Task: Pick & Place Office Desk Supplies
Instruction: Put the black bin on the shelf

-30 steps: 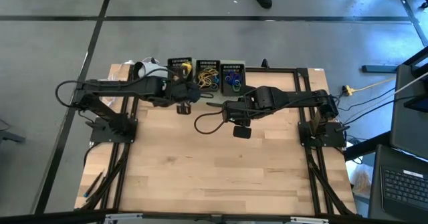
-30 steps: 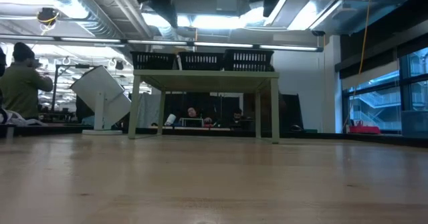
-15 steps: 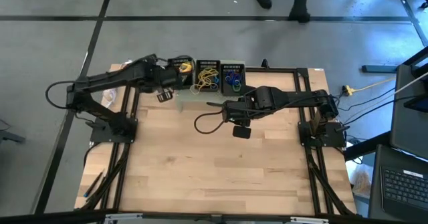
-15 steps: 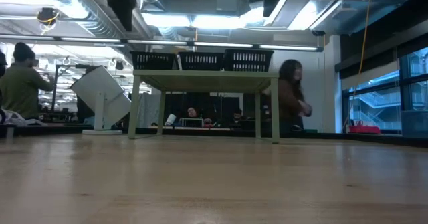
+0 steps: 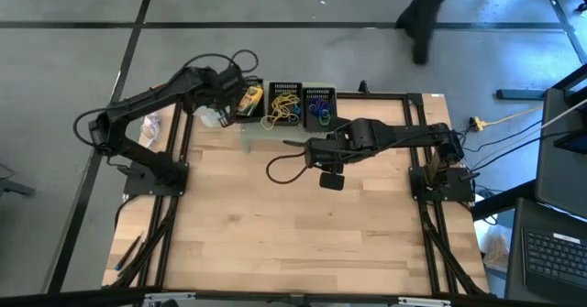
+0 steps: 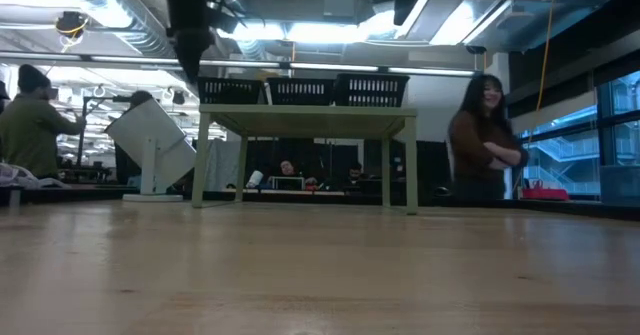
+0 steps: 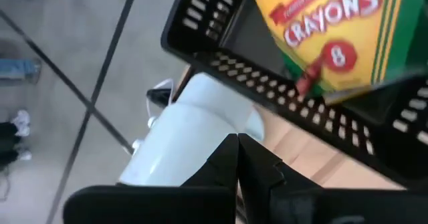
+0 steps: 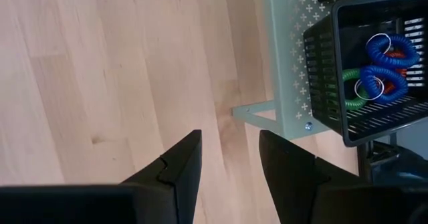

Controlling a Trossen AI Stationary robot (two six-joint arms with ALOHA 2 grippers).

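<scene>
Left pincer point(image 7: 238, 158): fingers pressed together, clenched on nothing. In the high view it sits at the far left corner of the counter point(image 5: 303, 234), just beside the leftmost black mesh tray point(image 5: 246, 98) and over a white object point(image 5: 213, 116) on the counter edge. The left wrist view shows that white object point(image 7: 194, 137) directly beyond the fingertips, touching or nearly touching the tray's wall; which one cannot be told.

Crayon box point(image 7: 334, 40): yellow and green, lying inside the leftmost tray, tilted against its wall. A small reddish piece shows at the box's lower corner, too blurred to identify.

Middle tray point(image 5: 284, 104): yellow rubber bands point(image 5: 283, 105) in a loose heap.

Right-hand tray point(image 8: 374, 70): blue, green and red coil clip rings point(image 8: 378, 67) piled together.

All three trays stand in a row on the pale green perforated stand point(image 8: 287, 63) at the far edge of the counter.

Right pincer point(image 8: 224, 164): fingers parted, released, gripping nothing, held over bare wood near the stand's leg, in front of the right-hand tray.

Low view: a person point(image 6: 485, 140) stands behind the counter at the right, arms folded; another person point(image 6: 30, 120) at far left.
</scene>
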